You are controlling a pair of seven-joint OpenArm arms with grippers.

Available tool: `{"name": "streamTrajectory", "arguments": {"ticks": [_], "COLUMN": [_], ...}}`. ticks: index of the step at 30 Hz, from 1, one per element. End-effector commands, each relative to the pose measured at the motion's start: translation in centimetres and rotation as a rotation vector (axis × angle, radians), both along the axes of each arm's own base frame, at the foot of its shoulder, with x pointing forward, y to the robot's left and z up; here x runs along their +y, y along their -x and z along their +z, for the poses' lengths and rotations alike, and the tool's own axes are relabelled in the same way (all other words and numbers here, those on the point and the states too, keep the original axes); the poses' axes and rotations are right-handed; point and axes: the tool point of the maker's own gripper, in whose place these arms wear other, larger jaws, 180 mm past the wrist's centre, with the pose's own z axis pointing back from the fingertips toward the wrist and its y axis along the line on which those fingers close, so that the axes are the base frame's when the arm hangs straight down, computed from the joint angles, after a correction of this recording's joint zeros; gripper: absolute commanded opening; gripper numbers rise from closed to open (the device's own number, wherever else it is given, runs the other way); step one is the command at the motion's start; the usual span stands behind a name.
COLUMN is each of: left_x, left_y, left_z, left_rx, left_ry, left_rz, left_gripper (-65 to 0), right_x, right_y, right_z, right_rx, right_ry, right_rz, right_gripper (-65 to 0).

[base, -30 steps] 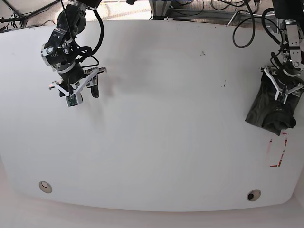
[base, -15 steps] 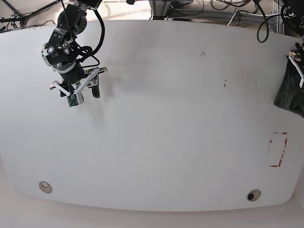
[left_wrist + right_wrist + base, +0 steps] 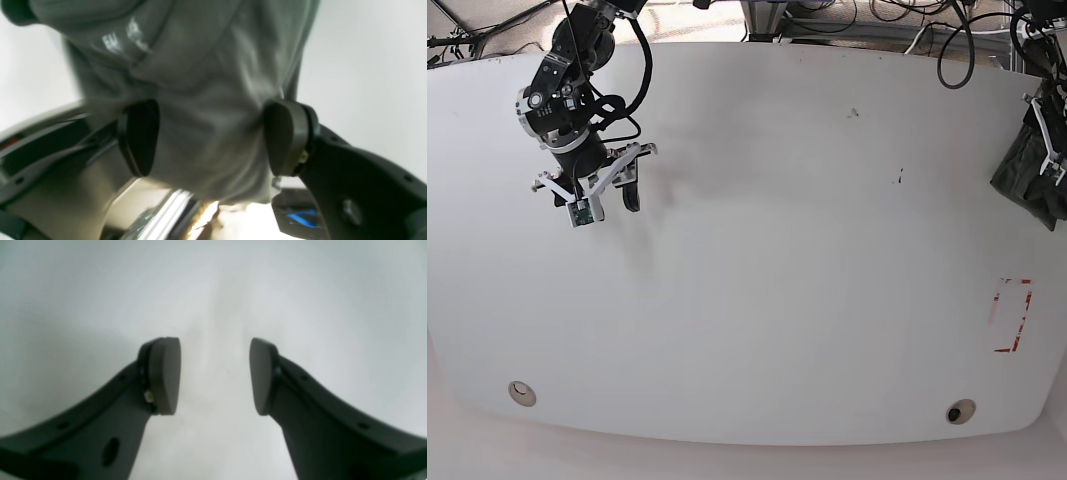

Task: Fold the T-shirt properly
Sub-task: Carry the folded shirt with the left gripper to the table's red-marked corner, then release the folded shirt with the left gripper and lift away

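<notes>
The T-shirt [image 3: 1027, 178], held in the wide-set left gripper [image 3: 210, 138], has swung from about 4 o'clock up to 3 o'clock at the table [image 3: 757, 300] edge, with the folding already done. The right gripper [image 3: 213, 376] waits half-open, empty, near 10.

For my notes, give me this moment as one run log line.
left gripper: shut on T-shirt, held at table's edge | right gripper: open, empty, above bare table | fold: done
</notes>
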Motion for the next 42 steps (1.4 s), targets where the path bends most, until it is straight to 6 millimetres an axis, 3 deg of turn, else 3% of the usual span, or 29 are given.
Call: {"name": "streamTrajectory", "arguments": {"ticks": [1, 8, 13, 18, 22, 29, 33, 39, 42], "left_x": [1.0, -3.7, -9.3, -12.1, -13.1, -14.7, -17.7, -23.1, -24.5], "left_y": [-3.9, -9.2, -11.0, -11.1, -10.2, -8.9, -9.0, -9.7, -10.5], "left_z": [6.6, 10.7, 9.0, 8.2, 6.8, 6.4, 5.8, 6.0, 6.0], "left_rx": [-0.157, -0.296, -0.333, -0.322, -0.299, -0.34, -0.399, -0.602, -0.718], "left_ry": [-0.117, -0.144, -0.042, -0.014, 0.022, 0.085, 0.186, 0.395, 0.478], "left_rz": [-0.043, -0.184, -0.261, -0.325, -0.327, -0.284, -0.291, -0.277, -0.233], "left_gripper": [-19.2, -19.2, -19.2, -19.2, -19.2, -19.2, -19.2, -19.2, -19.2], "right_x": [0.1, -0.2, -0.5, -0.9, -1.2, -1.4, -1.3, -0.7, -0.1], "right_y": [-0.4, -1.2, -2.0, -2.3, -2.1, -1.0, -0.8, -1.1, -1.6], "right_z": [1.2, 1.9, 1.7, 0.9, 0.5, -0.4, -0.6, -1.3, -1.9], "right_rx": [-0.045, -0.079, -0.121, -0.137, -0.135, -0.105, -0.099, -0.122, -0.17], "right_ry": [-0.003, 0.007, 0.02, 0.066, 0.07, 0.078, 0.08, 0.038, -0.021], "right_rz": [0.006, 0.005, -0.001, -0.007, -0.01, -0.009, -0.008, 0.0, 0.006], "right_gripper": [-33.8, -33.8, -33.8, -33.8, -33.8, -33.9, -35.2, -47.2, -48.4]}}
